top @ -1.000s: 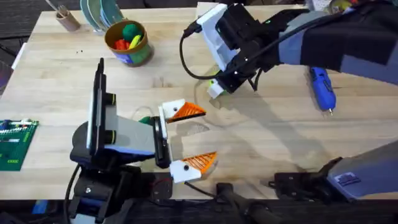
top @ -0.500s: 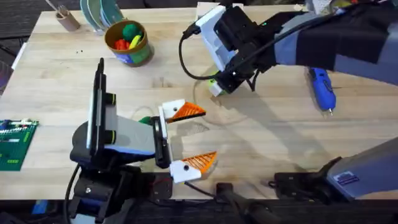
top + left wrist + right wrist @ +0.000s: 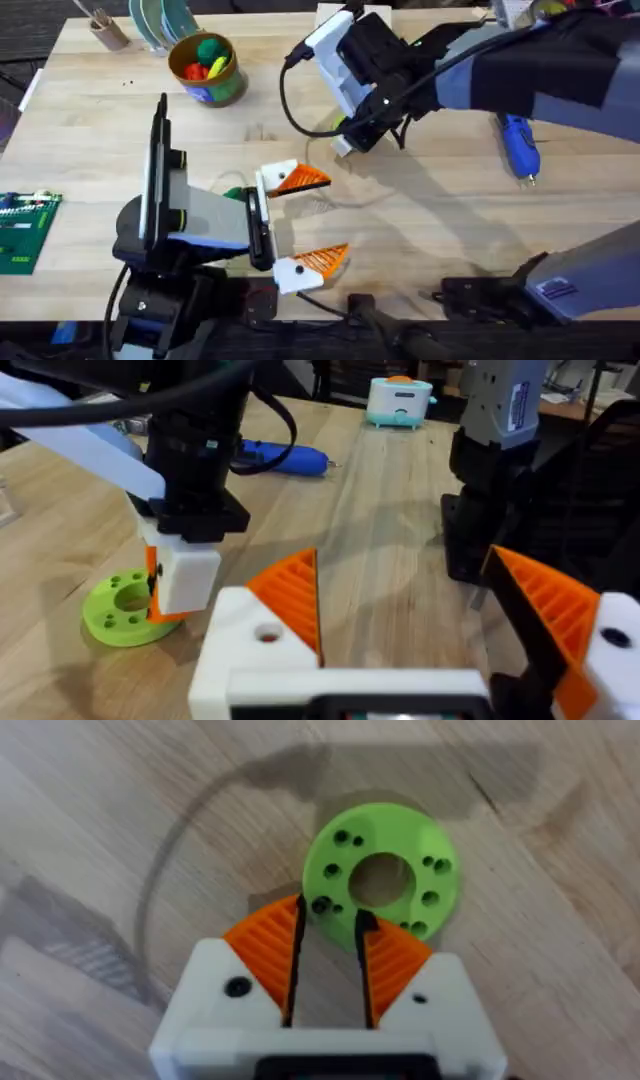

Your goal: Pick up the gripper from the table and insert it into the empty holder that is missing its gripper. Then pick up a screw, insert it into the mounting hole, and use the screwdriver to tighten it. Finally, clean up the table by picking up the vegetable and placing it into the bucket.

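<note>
Right gripper (image 3: 327,935) hangs over the lime-green disc (image 3: 382,872) in mid-tabletop (image 3: 420,215); fingers narrow, a slim gap between the orange pads (image 3: 265,945), nothing in it; the tips sit at the disc's near rim, and I cannot tell whether they touch it.

Left gripper (image 3: 305,220) rests low near its own base; fingers wide, empty; both orange pads in place on their white mounts, an empty hole visible in the left mount and a black screw in the right one in the left wrist view.

Task things: screwdriver (image 3: 518,142) lies flat at the far right of the tabletop, well apart from both grippers; bucket (image 3: 207,68) stands upper left with coloured toys inside; a dark-green scrap (image 3: 233,192), likely the vegetable, shows just beside the left arm's body, mostly hidden. Loose orange gripper piece and the empty holder: cannot pick out either; screws too small to tell.

Risks, as judged:
- the disc may hold the screws; closing here could grab or nudge the disc itself; cause, its closeness to the right fingertips;
- narrow fingers pressed down on the disc's rim could flip or skid it across the wood;
- the right arm's cable loops low over the tabletop and could drag small parts;
- the vegetable, tucked against the left arm, could be swept off by any left-arm swing.
</note>
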`<action>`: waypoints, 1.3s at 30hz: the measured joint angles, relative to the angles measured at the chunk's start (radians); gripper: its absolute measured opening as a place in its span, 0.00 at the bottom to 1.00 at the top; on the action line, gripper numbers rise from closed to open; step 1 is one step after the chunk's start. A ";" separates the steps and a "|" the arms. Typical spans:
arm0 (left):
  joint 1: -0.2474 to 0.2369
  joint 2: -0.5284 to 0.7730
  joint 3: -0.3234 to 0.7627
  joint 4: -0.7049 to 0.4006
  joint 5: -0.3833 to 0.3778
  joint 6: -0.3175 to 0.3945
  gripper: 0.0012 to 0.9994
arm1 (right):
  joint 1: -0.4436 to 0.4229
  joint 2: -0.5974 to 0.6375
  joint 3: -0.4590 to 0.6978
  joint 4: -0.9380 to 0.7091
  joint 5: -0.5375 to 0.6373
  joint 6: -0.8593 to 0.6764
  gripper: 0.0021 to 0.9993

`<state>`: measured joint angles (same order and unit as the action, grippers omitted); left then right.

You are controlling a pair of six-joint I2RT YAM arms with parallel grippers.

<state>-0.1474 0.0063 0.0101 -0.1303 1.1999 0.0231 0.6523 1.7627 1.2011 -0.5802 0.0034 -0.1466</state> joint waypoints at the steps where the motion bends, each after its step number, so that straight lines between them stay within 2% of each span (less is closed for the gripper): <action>1: 0.000 0.000 0.000 0.000 0.000 0.000 0.99 | 0.003 0.000 0.000 0.003 0.001 -0.001 0.38; 10: 0.000 0.000 0.000 0.000 0.000 0.000 0.99 | 0.033 0.000 0.000 0.021 0.019 -0.042 0.38; 15: 0.000 0.000 0.000 0.000 0.000 0.000 0.99 | 0.033 0.000 0.000 0.028 0.019 -0.049 0.35; 27: 0.000 0.000 0.000 0.000 0.000 0.000 0.99 | 0.033 0.017 0.000 0.030 0.023 -0.049 0.34; 36: 0.000 0.000 0.000 0.000 0.000 0.000 0.99 | 0.032 0.022 0.000 0.035 0.043 -0.060 0.22; 39: 0.000 0.000 0.000 0.000 0.000 0.000 0.99 | 0.032 0.022 0.000 0.037 0.052 -0.064 0.12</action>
<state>-0.1474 0.0063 0.0101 -0.1303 1.1999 0.0231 0.6842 1.7844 1.2015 -0.5428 0.0554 -0.2102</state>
